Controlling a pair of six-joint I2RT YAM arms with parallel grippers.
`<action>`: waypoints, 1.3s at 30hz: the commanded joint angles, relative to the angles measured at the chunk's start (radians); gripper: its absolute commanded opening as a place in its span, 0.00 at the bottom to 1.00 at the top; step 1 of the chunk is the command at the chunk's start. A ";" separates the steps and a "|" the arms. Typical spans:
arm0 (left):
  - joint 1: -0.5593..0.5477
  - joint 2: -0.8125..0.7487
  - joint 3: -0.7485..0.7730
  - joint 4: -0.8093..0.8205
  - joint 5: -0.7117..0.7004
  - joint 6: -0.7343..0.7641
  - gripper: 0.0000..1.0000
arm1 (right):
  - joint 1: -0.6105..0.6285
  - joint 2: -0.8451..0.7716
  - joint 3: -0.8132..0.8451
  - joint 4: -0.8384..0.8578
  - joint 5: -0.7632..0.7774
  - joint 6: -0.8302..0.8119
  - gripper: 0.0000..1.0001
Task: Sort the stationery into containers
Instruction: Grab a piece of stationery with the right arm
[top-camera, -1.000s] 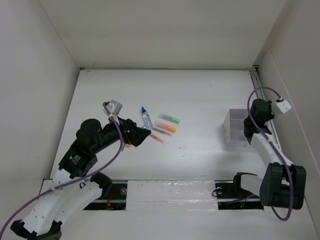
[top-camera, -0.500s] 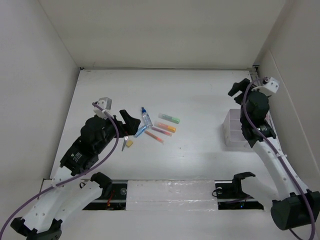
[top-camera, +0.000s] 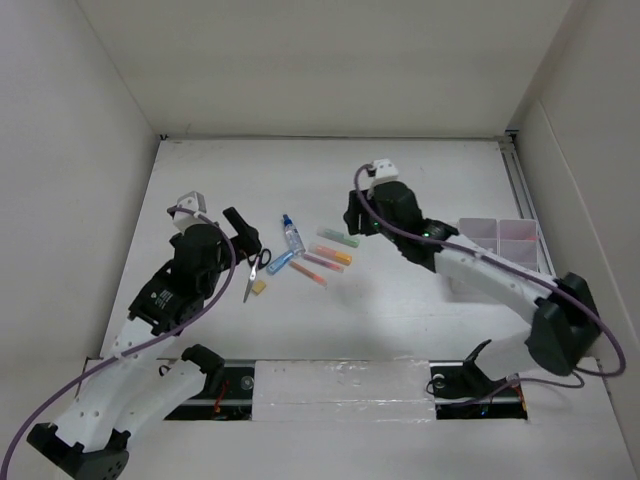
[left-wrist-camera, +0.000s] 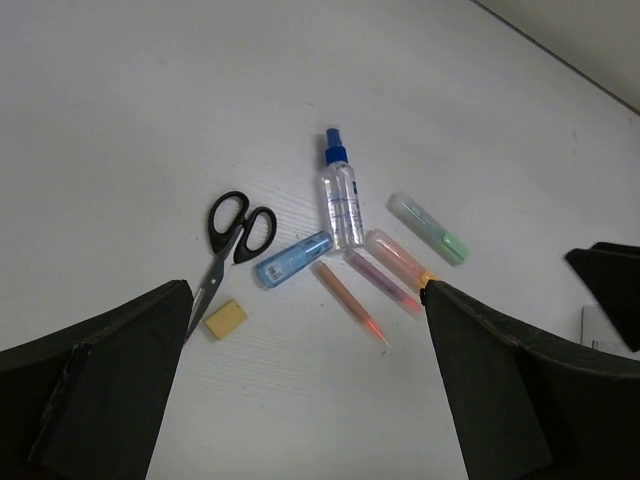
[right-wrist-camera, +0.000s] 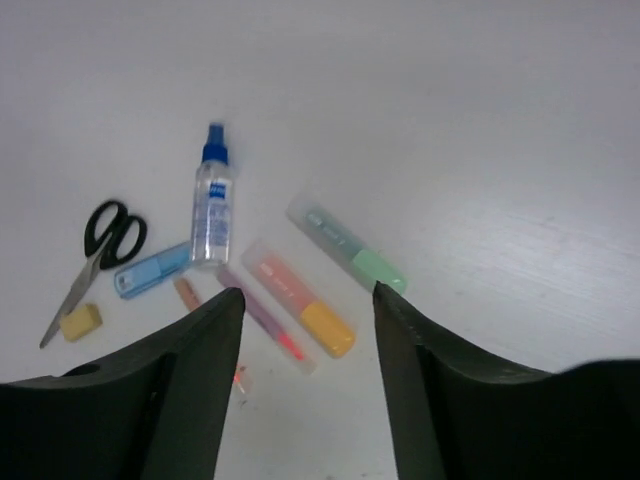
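Stationery lies clustered left of centre in the overhead view, the translucent white divided plastic organiser at far right. Left wrist view: left gripper gapes wide, empty, above black-handled steel scissors. Right wrist view: right gripper, parted and empty, frames the stubby orange marker, apparently lining up a pick.

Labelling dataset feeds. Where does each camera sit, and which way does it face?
Top external: above and behind, facing down on the table; shows left arm, right arm, left tool, right tool.
Left wrist: left arm, facing down between its fingers at the scissors.
Right wrist: right arm, facing down past its fingers at the green marker.
Both wrist views share the glue bottle.
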 joint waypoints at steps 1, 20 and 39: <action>0.004 -0.017 0.041 -0.022 -0.105 -0.043 1.00 | 0.076 0.164 0.084 0.025 -0.047 -0.005 0.58; 0.004 -0.003 0.032 0.005 -0.030 -0.014 1.00 | 0.118 0.458 0.212 0.013 -0.242 -0.172 0.42; 0.004 -0.012 0.023 0.042 0.043 0.024 1.00 | 0.146 0.539 0.172 0.022 -0.214 -0.135 0.35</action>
